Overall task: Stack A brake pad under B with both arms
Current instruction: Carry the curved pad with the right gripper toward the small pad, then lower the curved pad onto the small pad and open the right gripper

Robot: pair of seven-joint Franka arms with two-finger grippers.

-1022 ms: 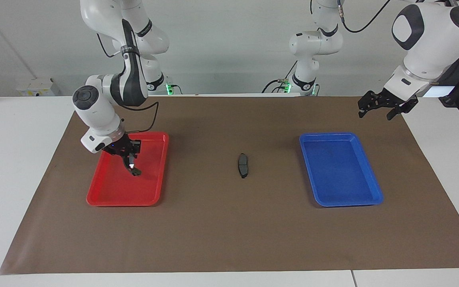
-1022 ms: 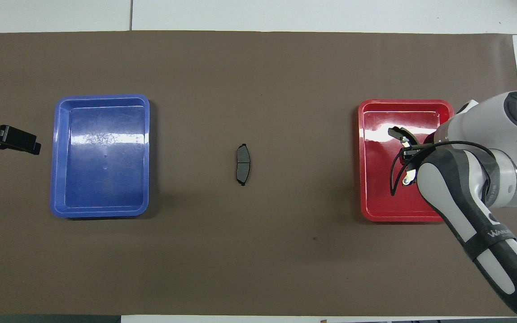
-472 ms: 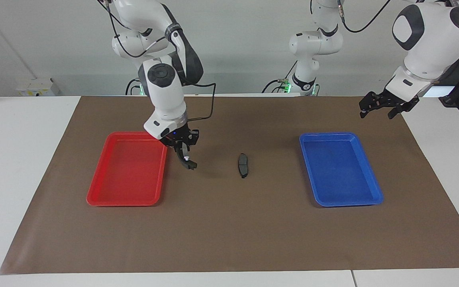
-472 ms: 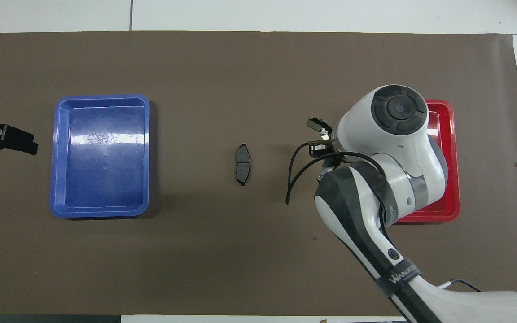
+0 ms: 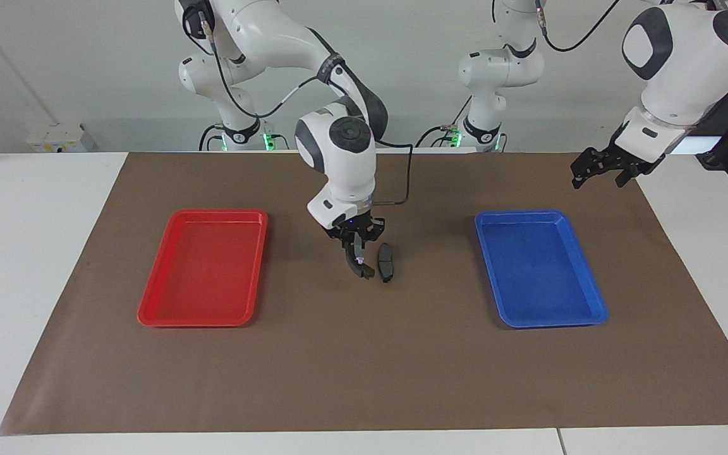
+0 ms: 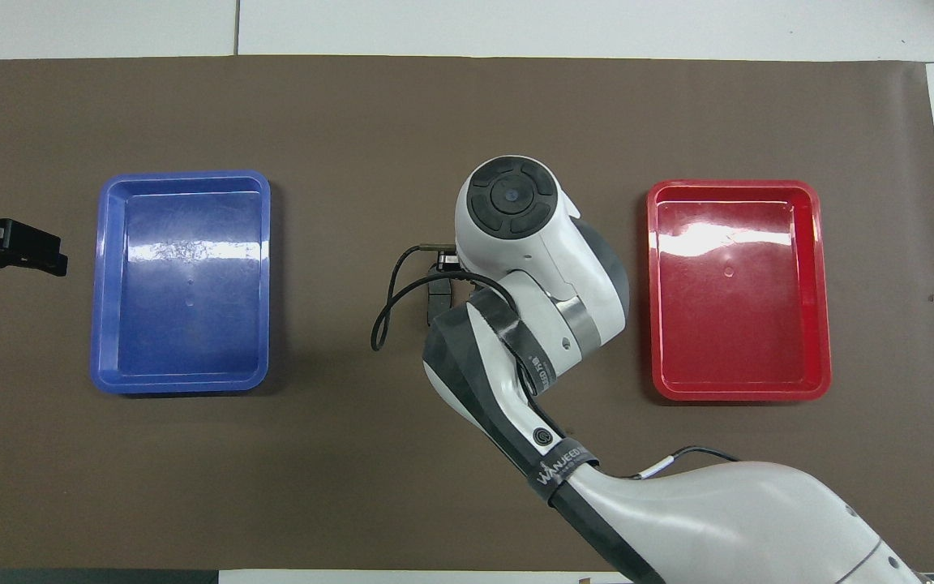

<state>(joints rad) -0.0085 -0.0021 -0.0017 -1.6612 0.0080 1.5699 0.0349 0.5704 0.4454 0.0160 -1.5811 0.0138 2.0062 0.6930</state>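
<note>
The right gripper, fingers clamped on the long dark crescent brake shoe B, hangs just beside the short flat grey A brake pad; stacking remains. The waiting left gripper's fingers: open.

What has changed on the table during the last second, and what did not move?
The right gripper, shut on B, carried it out of the red tray and across the mat to just beside the A brake pad. The red tray is now empty. The A brake pad, the blue tray and the waiting left gripper stayed where they were.
</note>
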